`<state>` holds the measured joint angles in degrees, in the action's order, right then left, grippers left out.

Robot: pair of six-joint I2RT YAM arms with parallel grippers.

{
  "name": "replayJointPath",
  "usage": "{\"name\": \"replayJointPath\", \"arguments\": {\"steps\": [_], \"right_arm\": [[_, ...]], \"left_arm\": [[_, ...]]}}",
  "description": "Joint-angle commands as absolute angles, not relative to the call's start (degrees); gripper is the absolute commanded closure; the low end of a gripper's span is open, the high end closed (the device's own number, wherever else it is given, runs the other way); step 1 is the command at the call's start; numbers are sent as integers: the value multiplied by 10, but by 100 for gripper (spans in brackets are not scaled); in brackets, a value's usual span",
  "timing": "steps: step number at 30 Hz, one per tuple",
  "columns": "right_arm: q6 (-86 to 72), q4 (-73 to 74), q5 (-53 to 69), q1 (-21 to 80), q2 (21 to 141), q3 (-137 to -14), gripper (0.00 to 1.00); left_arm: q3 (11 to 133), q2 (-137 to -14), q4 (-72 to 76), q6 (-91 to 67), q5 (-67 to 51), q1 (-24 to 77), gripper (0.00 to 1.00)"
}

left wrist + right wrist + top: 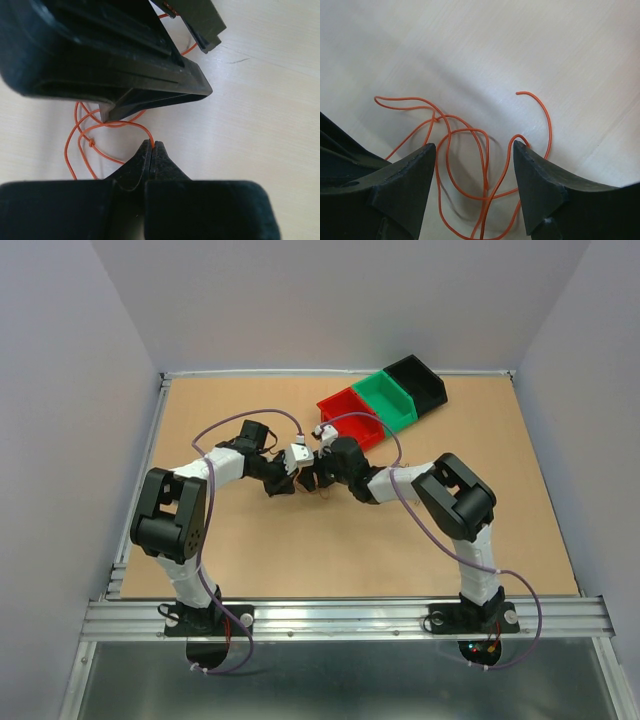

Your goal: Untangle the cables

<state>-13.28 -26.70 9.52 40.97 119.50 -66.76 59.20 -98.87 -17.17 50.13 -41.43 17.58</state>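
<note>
The cables show as thin red-orange wire (470, 165) lying in tangled loops on the pale table; no black or dark green wire shows. My left gripper (152, 144) is shut, pinching one strand of the orange wire (85, 142) at its tips. A small knot sits in the loops to its left. My right gripper (472, 148) is open, low over the table, with several strands lying between its fingers (415, 170). One strand bends over the right fingertip. In the top view both grippers meet at mid-table, left gripper (290, 478) and right gripper (315, 478) almost touching.
Red bin (352, 416), green bin (386, 398) and black bin (417, 381) stand in a row at the back right. The right gripper's black finger (125, 65) fills the upper part of the left wrist view, close above the wire.
</note>
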Motion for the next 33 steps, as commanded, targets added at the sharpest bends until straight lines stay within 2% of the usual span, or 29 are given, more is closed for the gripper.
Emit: {"name": "replayJointPath", "arguments": {"steps": [1, 4, 6, 9, 12, 13, 16, 23, 24, 27, 28, 30, 31, 32, 33], "right_arm": [[-145, -264, 68, 414, 1192, -657, 32], [-144, -264, 57, 414, 1187, -654, 43], [-133, -260, 56, 415, 1190, -656, 45], [-113, -247, 32, 428, 1191, -655, 44], [-86, -248, 25, 435, 1187, -640, 30], [-84, -250, 25, 436, 1187, -634, 29], [-62, -249, 3, 444, 1191, -624, 30], [-38, -226, -123, 463, 1203, -609, 41], [-38, -228, -127, 462, 1202, -606, 44], [-40, -233, -135, 462, 1200, -596, 70], [-42, -234, -138, 463, 1198, -595, 89], [-48, -236, -140, 462, 1193, -592, 99], [-51, -239, -137, 463, 1185, -590, 100], [-54, -243, -135, 462, 1179, -585, 99], [-56, -250, -134, 463, 1173, -580, 99]], "left_arm": [[614, -994, -185, 506, -432, 178, 100], [611, -993, -182, 504, -431, 178, 100], [613, -992, -180, 501, -430, 178, 100], [614, -990, -177, 495, -429, 177, 100], [615, -988, -173, 490, -432, 172, 100], [616, -990, -174, 488, -432, 171, 100], [622, -993, -178, 489, -438, 163, 100], [630, -992, -192, 496, -463, 143, 99], [632, -992, -193, 497, -466, 141, 98], [635, -991, -199, 499, -478, 131, 94], [636, -991, -201, 501, -479, 129, 92], [636, -990, -206, 504, -482, 127, 82], [635, -989, -206, 507, -483, 127, 78], [635, -987, -207, 509, -483, 127, 66], [632, -985, -207, 511, -486, 126, 59]]}}
